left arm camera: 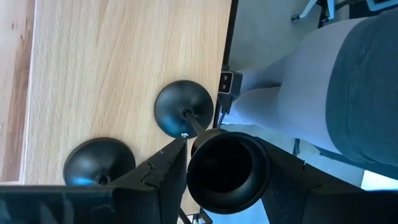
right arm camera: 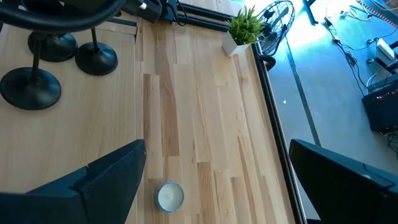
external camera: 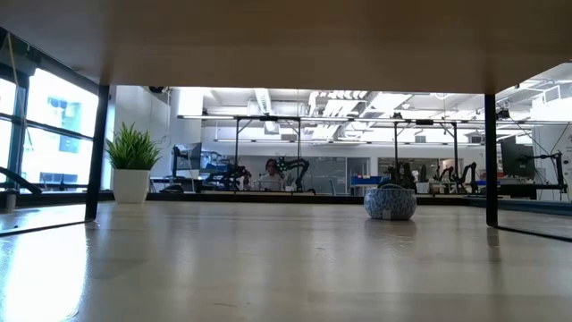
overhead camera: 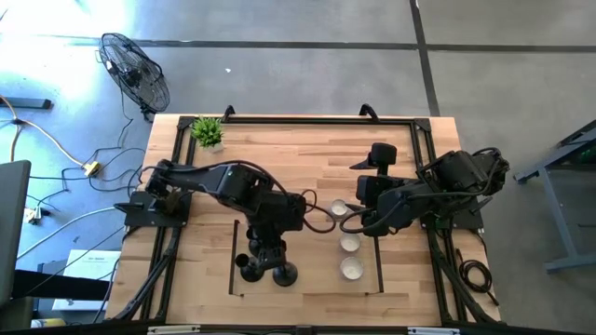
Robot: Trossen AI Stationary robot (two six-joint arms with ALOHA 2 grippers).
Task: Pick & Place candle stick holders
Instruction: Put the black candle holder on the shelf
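Near the table (overhead camera: 307, 158) front edge, my left gripper (left arm camera: 211, 171) is part open around one candle stick holder (left arm camera: 227, 172), which could knock its two neighbours (left arm camera: 184, 107) over; my right gripper (right arm camera: 214, 180) waits spread apart.

2 matte-black jointed arms, left arm (overhead camera: 223, 181) and right arm (overhead camera: 438, 181), trail looped black cables. Each ends in 2 broad, blocky fingers (right arm camera: 106, 177) (a small screw glints on one).

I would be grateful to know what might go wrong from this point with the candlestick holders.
The left gripper is part open around one holder, whose base sits close beside a second holder; shifting it could knock that neighbour. The stems are thin, so a tilted release might topple it.
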